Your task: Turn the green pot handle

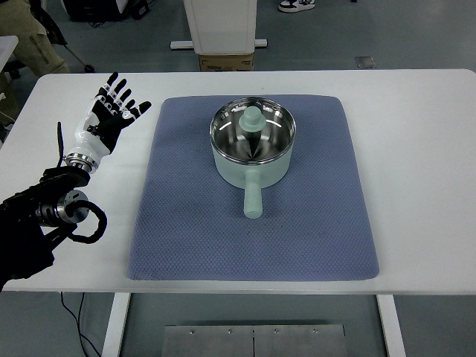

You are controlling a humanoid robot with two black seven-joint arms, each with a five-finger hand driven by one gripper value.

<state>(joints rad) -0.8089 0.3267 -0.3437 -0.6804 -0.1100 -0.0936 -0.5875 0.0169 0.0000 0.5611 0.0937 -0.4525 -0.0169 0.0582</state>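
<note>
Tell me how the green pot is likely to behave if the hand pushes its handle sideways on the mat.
The green pot probably pivots rather than tips: it sits low and wide on a flat base. The textured blue mat may grip it, so it could drag or bunch the cloth. The handle looks smooth and rounded, so fingers might slip. The left hand is open, well clear.

We've got a white table [416, 171] with 1 blue-grey textured mat [186, 223] lying flat across its middle, reaching almost to the near edge. The rest of the tabletop we see is bare white.
</note>
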